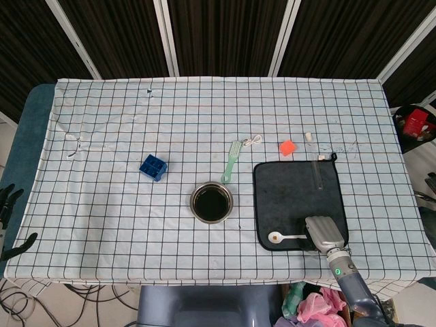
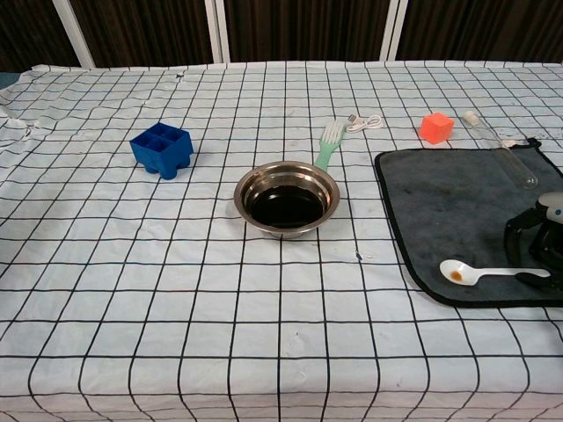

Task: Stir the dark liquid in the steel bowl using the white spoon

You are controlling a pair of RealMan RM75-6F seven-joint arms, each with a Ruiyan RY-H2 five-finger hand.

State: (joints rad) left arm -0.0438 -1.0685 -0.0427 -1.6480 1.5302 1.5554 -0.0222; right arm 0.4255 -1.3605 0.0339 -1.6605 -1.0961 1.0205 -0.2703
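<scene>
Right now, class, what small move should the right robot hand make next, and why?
Probably keep its fingers closed on the white spoon's handle and lift. The right robot hand sits at the handle end, the spoon lies flat on the dark mat, and the steel bowl stands unstirred to its left.

White tablecloth (image 1: 109,204) with black grid; dark liquid (image 2: 284,205) in steel bowl (image 2: 250,182); beside it, white spoon (image 2: 479,272) on dark grey mat (image 2: 449,189).

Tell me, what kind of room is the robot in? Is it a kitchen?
Probably a robot test lab, not a kitchen. A white checked cloth covers the table, loose cables trail underneath, and odd props sit about: a blue plastic tray, an orange cube.
</scene>
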